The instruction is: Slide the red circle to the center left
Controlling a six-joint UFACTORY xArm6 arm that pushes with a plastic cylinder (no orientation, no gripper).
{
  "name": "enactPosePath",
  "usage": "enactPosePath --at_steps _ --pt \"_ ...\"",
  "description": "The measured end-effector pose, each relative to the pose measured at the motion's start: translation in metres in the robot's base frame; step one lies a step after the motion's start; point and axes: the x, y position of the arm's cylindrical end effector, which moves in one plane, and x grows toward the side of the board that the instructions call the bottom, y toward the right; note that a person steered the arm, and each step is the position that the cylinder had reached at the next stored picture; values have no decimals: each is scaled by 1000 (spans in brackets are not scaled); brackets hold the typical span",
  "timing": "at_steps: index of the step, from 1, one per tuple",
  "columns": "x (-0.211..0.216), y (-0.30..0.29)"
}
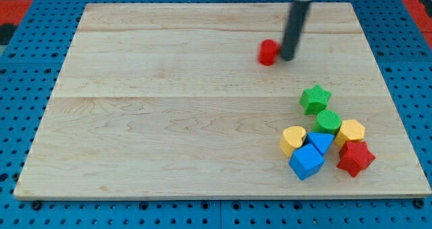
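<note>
Red circle [268,52] sits on the wooden worktop [169,121], upper part of the board, right of centre. The rod comes down from the view's top; my tip [288,58] stands just beside the red circle on its right, touching or nearly so; contact cannot be confirmed. The arm carries no fingers, only the rod, so nothing is grasped.

Remaining blocks are clustered at the lower right, well apart from the tip:
- green star [314,98], topmost
- green circle [329,121], just below it
- yellow hexagon [351,131]
- yellow heart [293,140]
- blue triangle [320,142]
- blue cube [306,161]
- red star [355,157], lowest right
</note>
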Motion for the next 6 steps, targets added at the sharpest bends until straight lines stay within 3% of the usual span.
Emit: enactPosePath --at_steps 1,3,4,5,6 --pt "-10 -89" --pt "-40 -7" --pt "-50 -93" --pt "-37 -197" --pt "-18 -259"
